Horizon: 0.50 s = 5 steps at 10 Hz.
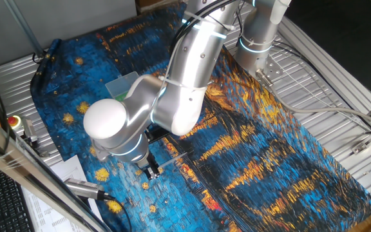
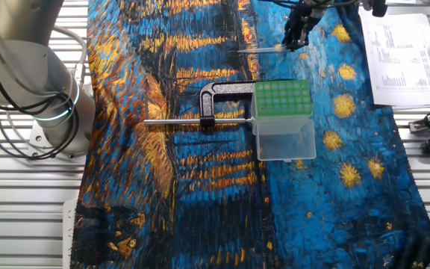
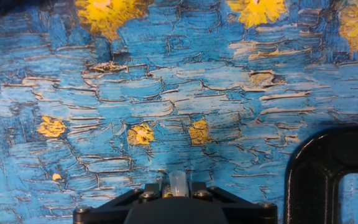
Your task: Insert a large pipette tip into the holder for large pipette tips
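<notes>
The tip (image 2: 258,50) looks like a featherweight: a thin, pale, translucent plastic cone that should be stiff enough to hold its line but easy to flick or bend at the fine end, and slick under hard pads. Its wide end seems the sensible place to hold it, and that is where the gripper (image 2: 295,39) has it, the jaws clenched on that end with the tip sticking out sideways, roughly level, above the painted cloth (image 2: 200,194). In the hand view the butt of the tip (image 3: 177,183) shows as a small whitish stub between the jaw blocks at the bottom edge. From the one fixed view the tip (image 1: 172,161) reads as a faint light sliver beside the gripper (image 1: 152,171), low over the cloth. The holder (image 2: 282,119) stands well apart from it, a clear box with a green top plate dotted with holes, a black clamp (image 2: 226,101) touching its side and a metal rod (image 2: 192,119) running through the clamp. The tip will probably need tilting upright, fine end down, before it can enter a hole.
</notes>
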Each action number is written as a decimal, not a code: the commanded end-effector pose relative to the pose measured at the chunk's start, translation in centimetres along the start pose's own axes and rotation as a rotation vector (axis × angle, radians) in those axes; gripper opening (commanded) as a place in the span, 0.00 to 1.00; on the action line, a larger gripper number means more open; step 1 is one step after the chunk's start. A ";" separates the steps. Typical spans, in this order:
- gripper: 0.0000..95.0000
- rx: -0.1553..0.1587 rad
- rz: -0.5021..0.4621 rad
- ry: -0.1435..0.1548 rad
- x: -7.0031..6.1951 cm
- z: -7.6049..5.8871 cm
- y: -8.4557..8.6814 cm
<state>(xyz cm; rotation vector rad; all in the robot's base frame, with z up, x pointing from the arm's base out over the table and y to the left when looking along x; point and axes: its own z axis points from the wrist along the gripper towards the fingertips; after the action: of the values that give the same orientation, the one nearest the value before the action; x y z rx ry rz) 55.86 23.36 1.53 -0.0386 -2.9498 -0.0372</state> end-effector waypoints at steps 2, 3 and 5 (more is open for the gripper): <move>0.20 0.000 0.001 0.004 -0.1 0.4 0.1; 0.20 -0.001 0.001 0.003 -0.1 0.4 0.1; 0.20 0.001 0.001 0.002 -0.2 0.5 0.1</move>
<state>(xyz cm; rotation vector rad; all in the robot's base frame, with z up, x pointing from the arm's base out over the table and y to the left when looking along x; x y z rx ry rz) 55.95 23.46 1.00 -0.0395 -2.9466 -0.0343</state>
